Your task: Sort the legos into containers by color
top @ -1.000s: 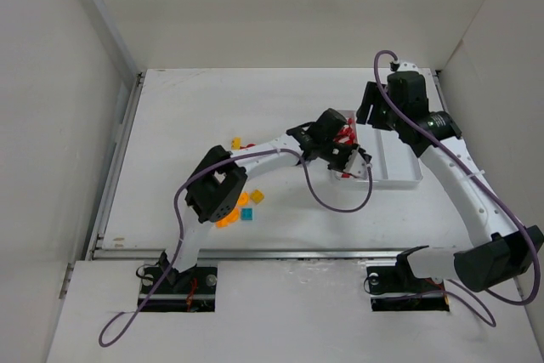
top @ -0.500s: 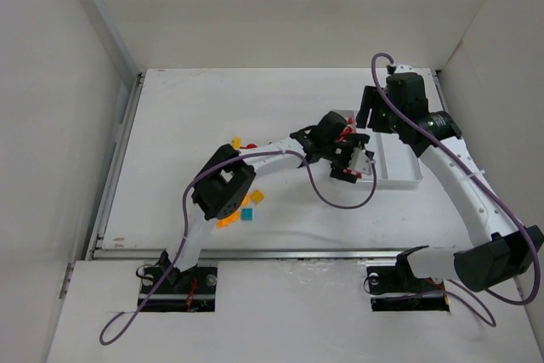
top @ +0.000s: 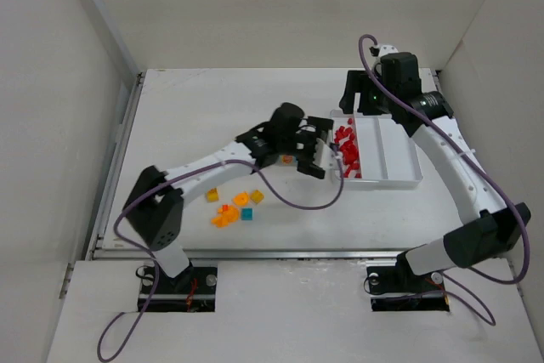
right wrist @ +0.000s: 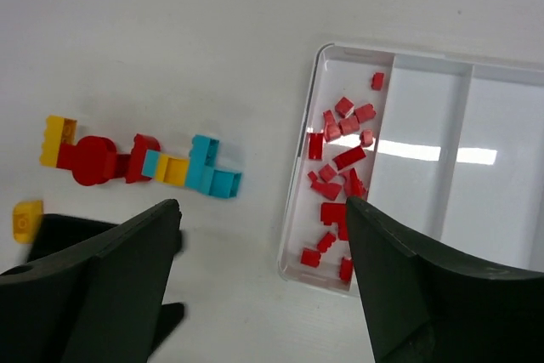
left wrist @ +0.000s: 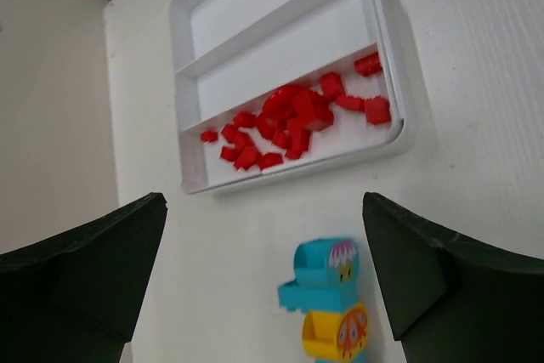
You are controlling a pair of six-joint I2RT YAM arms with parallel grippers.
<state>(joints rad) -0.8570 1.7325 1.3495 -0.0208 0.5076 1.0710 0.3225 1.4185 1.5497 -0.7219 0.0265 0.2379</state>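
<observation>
Fingers (left wrist: 85, 269) spread and empty on left gripper (left wrist: 263, 201) and right gripper (right wrist: 263, 210) alike. Go for the joined row of bricks (right wrist: 174, 169) just beside the tray (right wrist: 425, 57), reds (right wrist: 336, 167) already in the compartment nearest that row. Pinch one brick squarely from above, then start a separate compartment for cyan.

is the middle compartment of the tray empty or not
Empty: the middle compartment shows bare white floor in both wrist views; the red legos lie in the end compartment.
</observation>
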